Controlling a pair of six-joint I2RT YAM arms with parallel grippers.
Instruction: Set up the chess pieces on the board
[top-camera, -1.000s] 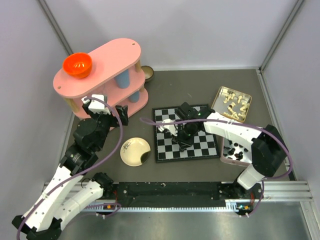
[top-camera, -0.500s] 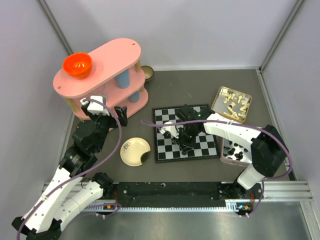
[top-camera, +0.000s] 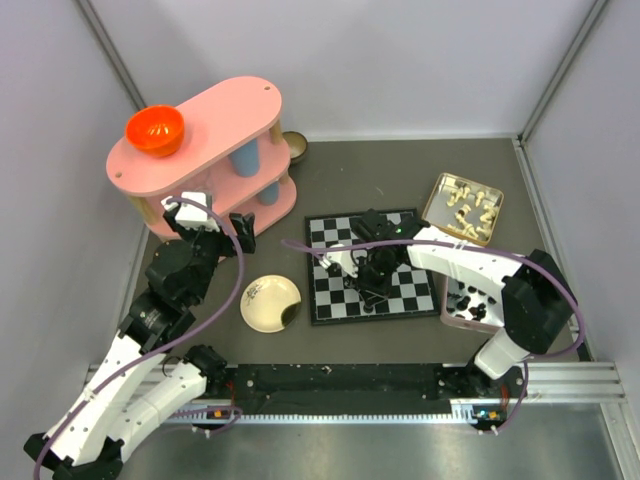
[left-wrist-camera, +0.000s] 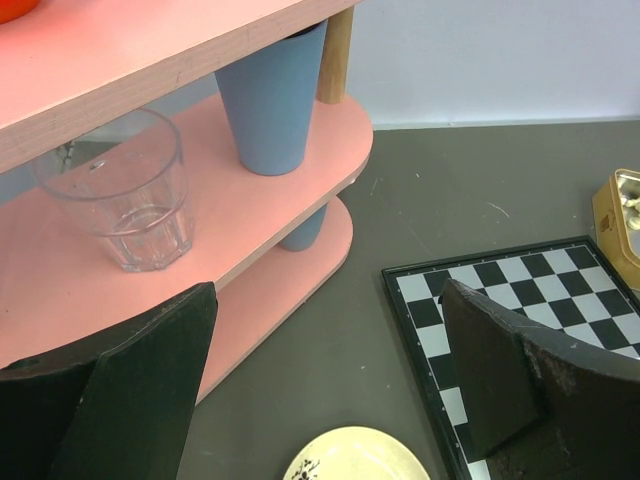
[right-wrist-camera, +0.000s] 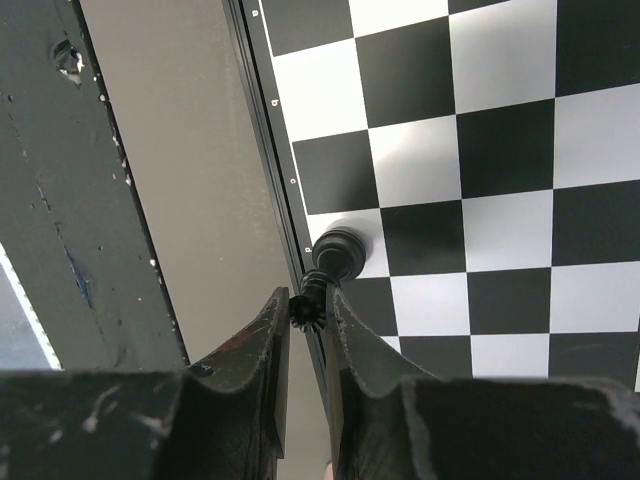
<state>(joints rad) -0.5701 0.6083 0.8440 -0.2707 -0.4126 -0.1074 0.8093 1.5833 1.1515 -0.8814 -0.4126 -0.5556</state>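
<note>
- saw little change over the last second: the right gripper (top-camera: 368, 272) nudged a touch rightward over the board (top-camera: 415, 292), then held in place.
- found its fingers nearly together, pinching the crowned top of one black chess piece (right-wrist-camera: 325, 275) in the right wrist view.
- placed that piece's base on a white square in the outermost column, just beside the board's black border and seemingly resting on it; could not tell whether it stood plumb or tilted.
- judged this a placement almost finished: set down but not yet released.
- caught the left gripper (left-wrist-camera: 328, 300) staying parked beside the pink shelf (left-wrist-camera: 250, 260) through that second, spread wide and holding nothing.
- spotted more black pieces (top-camera: 468, 296) in the tray (top-camera: 447, 318) just right of the board, so much of the setup remained.
</note>
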